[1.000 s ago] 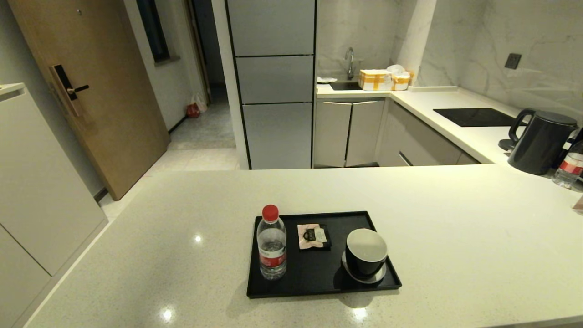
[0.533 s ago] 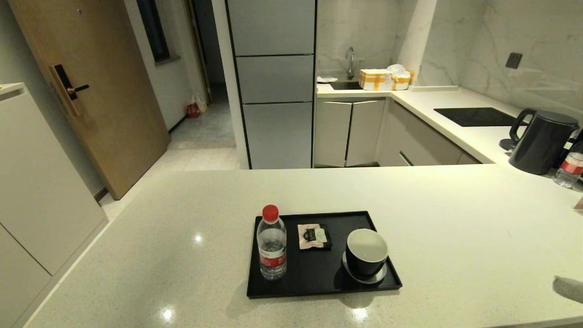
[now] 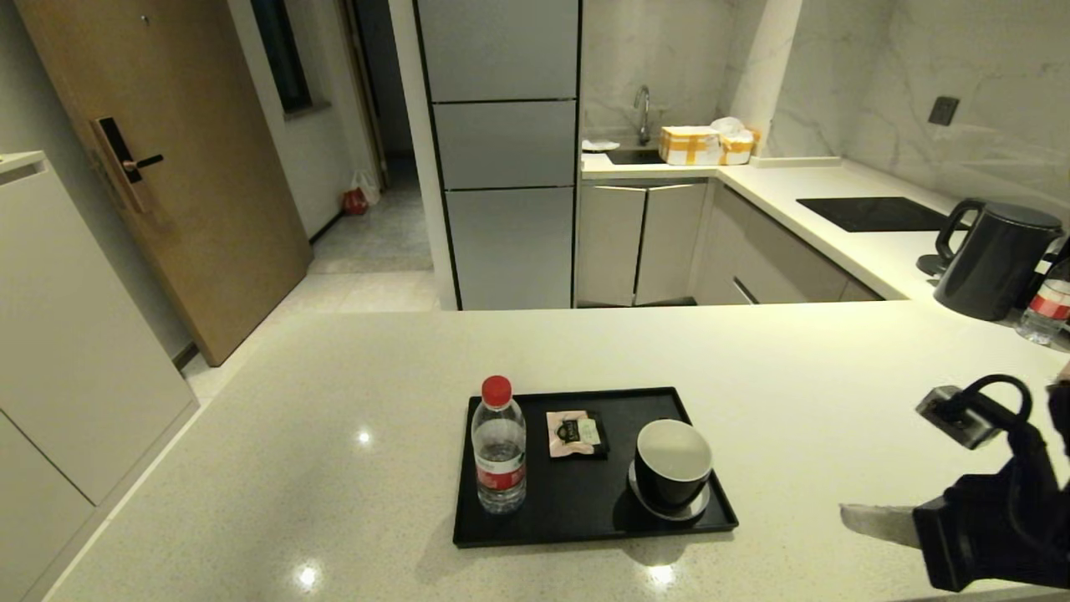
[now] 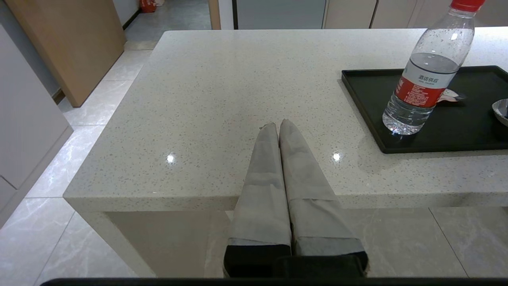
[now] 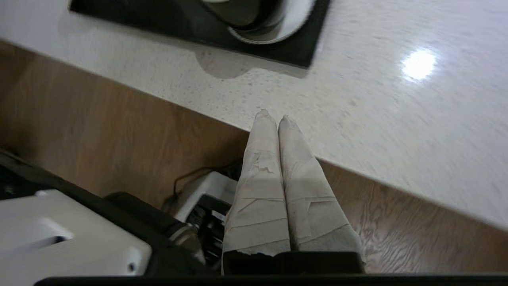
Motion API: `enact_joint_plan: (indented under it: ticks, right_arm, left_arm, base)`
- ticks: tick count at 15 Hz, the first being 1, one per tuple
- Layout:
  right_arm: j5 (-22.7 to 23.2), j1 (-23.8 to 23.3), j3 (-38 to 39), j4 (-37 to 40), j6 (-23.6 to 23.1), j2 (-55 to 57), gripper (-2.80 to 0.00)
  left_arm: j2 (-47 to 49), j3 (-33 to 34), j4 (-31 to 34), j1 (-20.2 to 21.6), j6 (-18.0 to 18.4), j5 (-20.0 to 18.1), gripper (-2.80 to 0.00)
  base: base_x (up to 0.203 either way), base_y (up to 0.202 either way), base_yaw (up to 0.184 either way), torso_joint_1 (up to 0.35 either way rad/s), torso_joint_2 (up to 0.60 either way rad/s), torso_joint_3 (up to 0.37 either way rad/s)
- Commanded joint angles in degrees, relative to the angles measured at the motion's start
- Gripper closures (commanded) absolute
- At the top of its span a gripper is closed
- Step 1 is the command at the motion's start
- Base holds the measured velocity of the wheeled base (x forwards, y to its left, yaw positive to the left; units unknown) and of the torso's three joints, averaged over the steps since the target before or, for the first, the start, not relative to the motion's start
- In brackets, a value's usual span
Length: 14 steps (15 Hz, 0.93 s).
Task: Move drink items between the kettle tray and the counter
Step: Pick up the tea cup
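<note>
Right gripper low over the near edge of the counter, fingers pressed flat together and holding nothing; probably kept closed for a slim approach, to be spread only once lined up. Pointing toward the tray's near right corner, well short of it, bare stone between. Ahead of the fingertips and to their left: the kettle tray, and on its right end, closest to this gripper, the cup, black outside, white inside, upright on a saucer. Likely target for the right arm on reach alone. Saucer beneath it a risk: may drag or rattle if the lift is not clean. Further left on the tray, a small sachet, then a water bottle upright at the far left end. Beyond, at the counter's far right, a dark kettle. Left gripper parked at the near counter edge, left of the tray, likewise clamped shut and empty.
</note>
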Motion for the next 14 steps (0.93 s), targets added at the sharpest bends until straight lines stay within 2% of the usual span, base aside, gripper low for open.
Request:
enact_joint_plan:
  ticks: [1,5,7,9,11,14]
  right_arm:
    - [0.2,3.1,3.9,-13.8,-1.3,13.5,0.00]
    - [0.3,4.8,8.7,-37.9,-2.4,28.8,0.00]
    - [1.1,5.1,10.0,-47.4,-2.2,34.2,0.00]
    - [1.5,5.2,10.1,-54.8,-1.7,39.8,0.00]
    - [1.7,5.2,10.2,-62.1,0.7,43.4,0.00]
    - [1.9,5.2,10.8,-63.2,1.2,43.5,0.00]
  left_arm:
    - [0.0,0.0,0.0,0.0,0.0,0.0,0.00]
    - [0.0,0.0,0.0,0.0,0.0,0.0,0.00]
    - [0.0,0.0,0.0,0.0,0.0,0.0,0.00]
    - [0.0,0.0,0.0,0.0,0.0,0.0,0.00]
    - [0.0,-0.1,0.0,0.0,0.0,0.0,0.00]
    - [0.0,0.0,0.0,0.0,0.0,0.0,0.00]
  base:
    - [0.000,0.000,0.000,0.000,0.00,0.000]
    - [0.000,0.000,0.000,0.000,0.00,0.000]
    - [0.000,0.000,0.000,0.000,0.00,0.000]
    - [0.000,0.000,0.000,0.000,0.00,0.000]
    - [0.000,0.000,0.000,0.000,0.00,0.000]
    - [0.000,0.000,0.000,0.000,0.00,0.000]
